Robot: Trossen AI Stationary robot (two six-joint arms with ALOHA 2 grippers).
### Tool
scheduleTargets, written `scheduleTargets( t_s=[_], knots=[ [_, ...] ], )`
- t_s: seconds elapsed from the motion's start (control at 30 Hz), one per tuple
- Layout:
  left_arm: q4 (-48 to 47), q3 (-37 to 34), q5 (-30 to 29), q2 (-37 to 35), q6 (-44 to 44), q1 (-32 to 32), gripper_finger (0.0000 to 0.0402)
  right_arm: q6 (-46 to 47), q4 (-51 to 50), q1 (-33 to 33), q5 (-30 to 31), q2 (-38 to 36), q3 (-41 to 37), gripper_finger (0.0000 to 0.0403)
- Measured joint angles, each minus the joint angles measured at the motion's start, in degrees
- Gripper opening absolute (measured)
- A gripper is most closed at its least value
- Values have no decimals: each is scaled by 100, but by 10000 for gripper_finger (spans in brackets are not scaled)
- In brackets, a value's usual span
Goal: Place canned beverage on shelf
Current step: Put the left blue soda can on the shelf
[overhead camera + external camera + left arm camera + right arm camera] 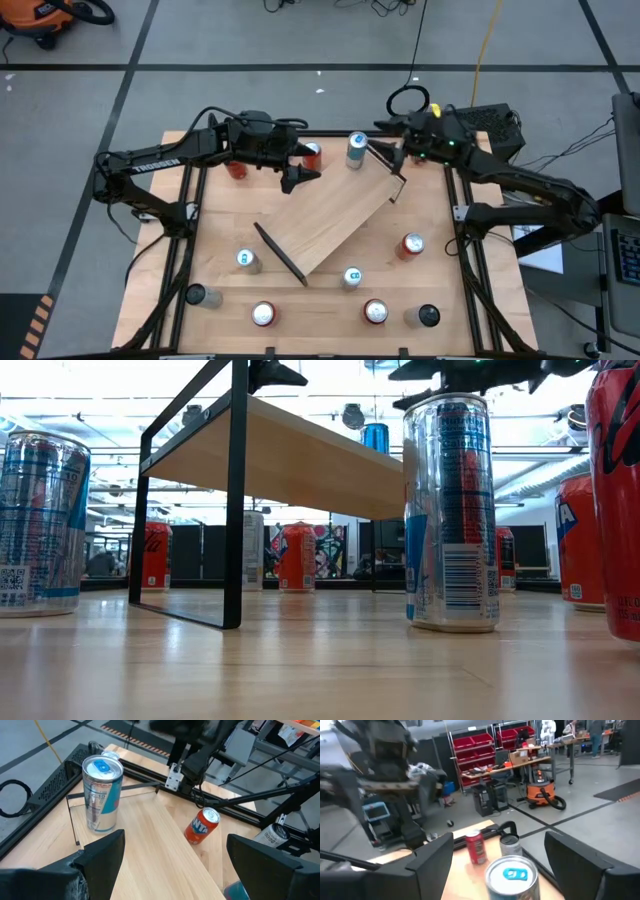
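Now my right claw [492, 865] stands open, holding nothing, beside the blue-and-silver can [357, 150] upright on the shelf's [330, 225] far end. That board runs diagonally across the tabletop [320, 310]. Beyond, my left claw [300, 177] hangs open and empty over the shelf's far edge.

— Anything cut off in the low view?
— Plenty. Red can [615, 500] at far right sliced by the edge; silver-blue can [40, 525] at left clipped too. Shelf [290, 460] board running behind the tall silver can [450, 510], far end hidden.
— And the pincers there?
— Only dark bits along the top edge; impossible to tell which arm.
— Wrist views?
— Blue-topped can [512, 879] cropped at the bottom, label unseen. Left arm behind it smeared by blur. Small can [272, 836] inside the tabletop frame half hidden by a finger [265, 857].
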Motion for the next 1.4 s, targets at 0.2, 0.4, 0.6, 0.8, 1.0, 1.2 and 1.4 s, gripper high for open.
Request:
scheduleTargets(
  t_s=[0.2, 0.4, 0.6, 0.8, 1.0, 1.2, 1.4],
  knots=[
    [-204, 0, 2, 0, -3, 0, 352, 269, -863, 406, -14, -786, 7, 291],
    [-269, 0, 111, 0, -134, -2, 352, 645, -1937, 943, -26, -1261, 162, 291],
    [-437, 0, 242, 0, -350, -236, 352, 647, -3618, 1450, -31, -1145, 1055, 288],
    [-971, 0, 234, 0, -831, -718, 352, 709, -4862, 1767, -31, -823, 1940, 263],
    [-1458, 0, 115, -183, -1804, -1311, 352, 814, -5067, 1965, -60, -659, 2262, 235],
    [-2285, 137, -298, -476, -2782, -2084, 332, 956, -5123, 2118, -485, -641, 2262, 219],
    [-3640, 385, -377, -472, -3325, -2825, 311, 1178, -5129, 2267, -811, -637, 2262, 215]
  ],
)
